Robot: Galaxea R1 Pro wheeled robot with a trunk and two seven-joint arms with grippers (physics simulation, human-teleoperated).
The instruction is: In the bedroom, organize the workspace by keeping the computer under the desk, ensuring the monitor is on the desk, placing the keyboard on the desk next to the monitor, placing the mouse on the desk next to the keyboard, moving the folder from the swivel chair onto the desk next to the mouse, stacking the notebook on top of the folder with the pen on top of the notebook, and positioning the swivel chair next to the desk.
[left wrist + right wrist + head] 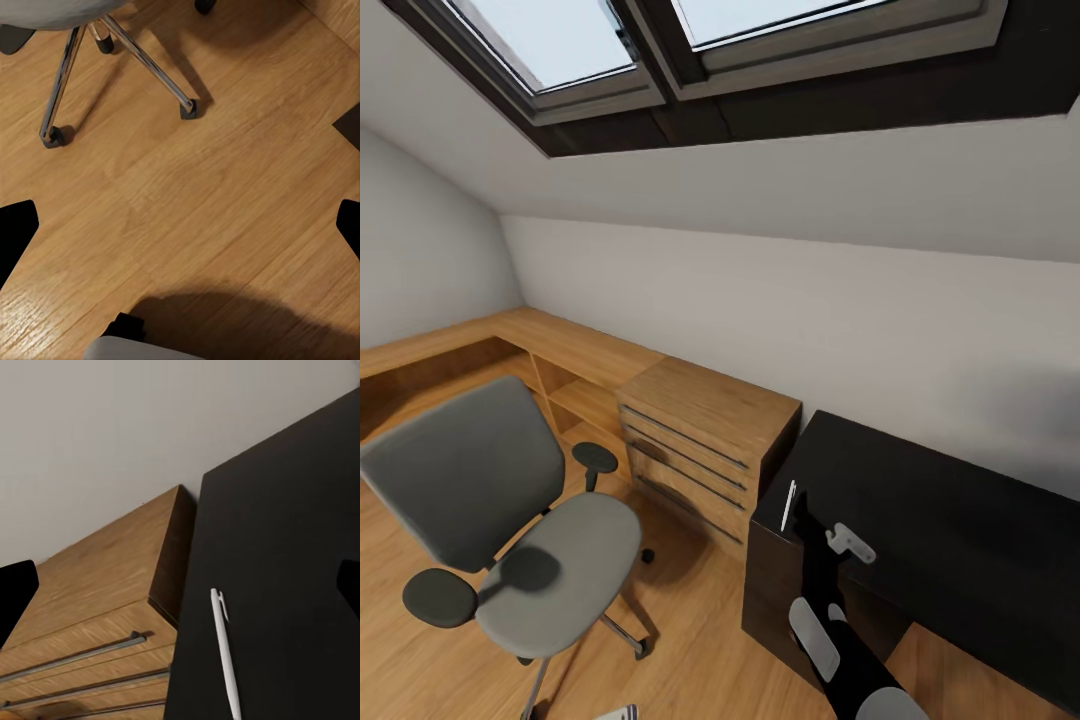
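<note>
Glossy black desk (960, 520) is bearing thin white pen (225, 656); right gripper (815, 520) is hovering near it, opening indeterminable; pen pickup seems next.

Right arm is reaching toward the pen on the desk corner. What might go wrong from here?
The pen lies right at the desk edge beside the wooden drawer chest; a nudge could roll it off onto the floor. It is thin and flat on the glossy top, so the right gripper may slip or pinch badly. The swivel chair stands close on the left and could get bumped.
</note>
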